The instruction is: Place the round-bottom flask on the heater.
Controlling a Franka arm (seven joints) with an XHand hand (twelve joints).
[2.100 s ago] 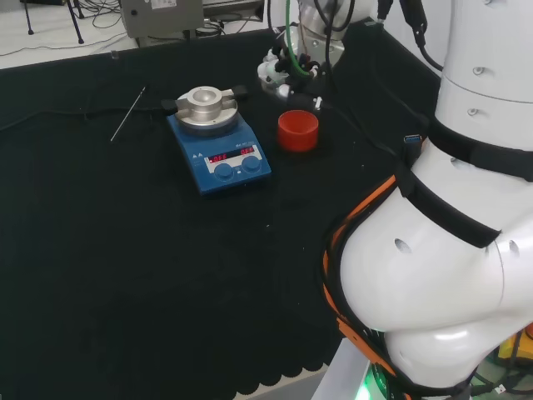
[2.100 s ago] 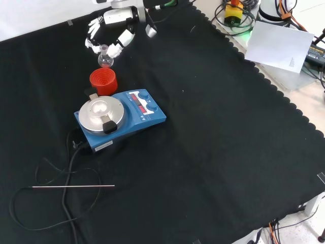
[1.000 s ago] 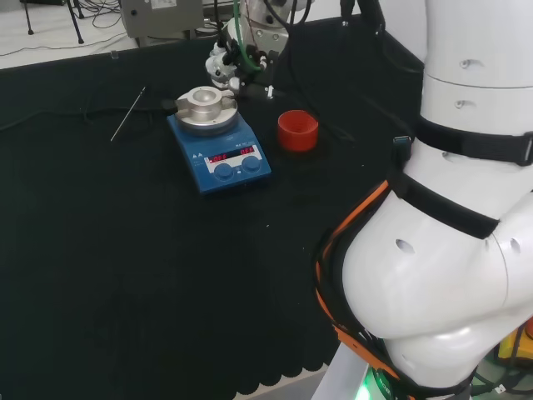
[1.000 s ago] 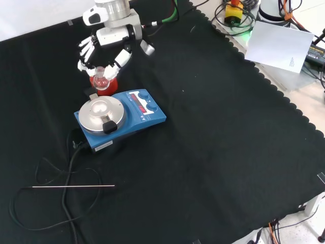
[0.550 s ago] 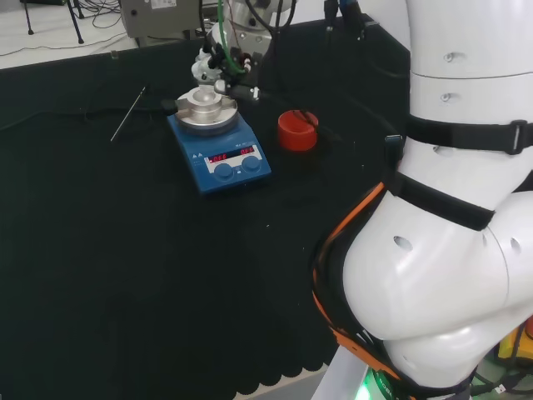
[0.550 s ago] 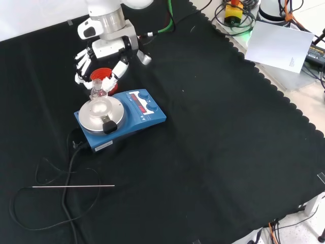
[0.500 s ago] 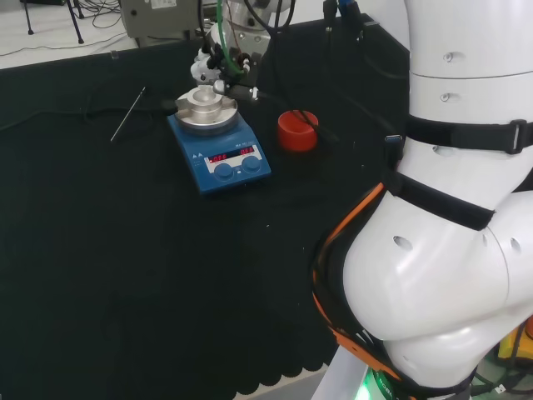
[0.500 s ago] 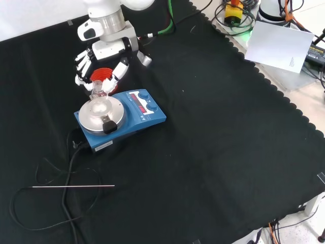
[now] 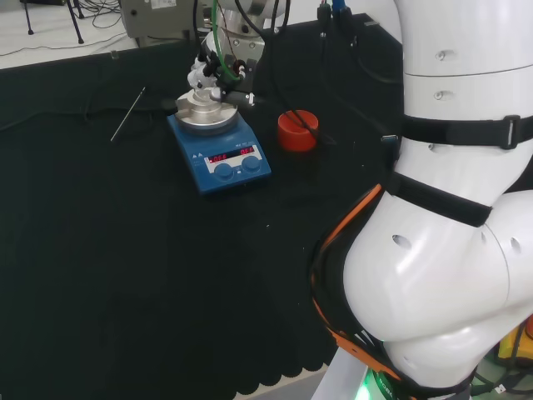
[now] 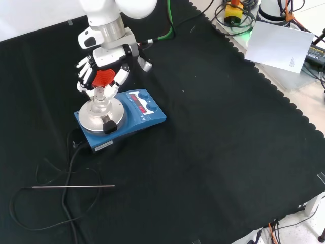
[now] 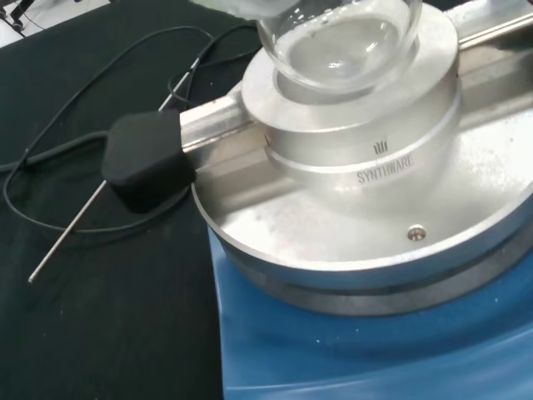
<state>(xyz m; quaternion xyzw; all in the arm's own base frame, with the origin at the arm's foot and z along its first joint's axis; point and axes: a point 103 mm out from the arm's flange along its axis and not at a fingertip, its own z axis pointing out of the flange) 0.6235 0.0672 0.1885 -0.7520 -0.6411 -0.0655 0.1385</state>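
The round-bottom flask (image 10: 100,103) is clear glass with a short neck. In the front view its bulb is over the silver block on top of the blue heater (image 10: 144,114). The hand (image 10: 107,62) hangs just above, its fingers curled on both sides of the neck. In the head view the hand (image 9: 218,67) and the flask (image 9: 202,90) are over the heater (image 9: 225,158) at the back of the bench. The wrist view has the bulb (image 11: 337,37) at the mouth of the block's well (image 11: 358,142); whether glass touches metal I cannot tell.
The red ribbed stand (image 10: 104,77) is partly hidden behind the hand; in the head view this stand (image 9: 297,131) is right of the heater. A thin metal rod (image 10: 73,186) and the heater's black cable (image 10: 66,173) lie on the cloth. A black knob (image 11: 146,158) juts from the block.
The hand has carried the flask from above the red stand over to the heater and is lowering it toward the silver block.
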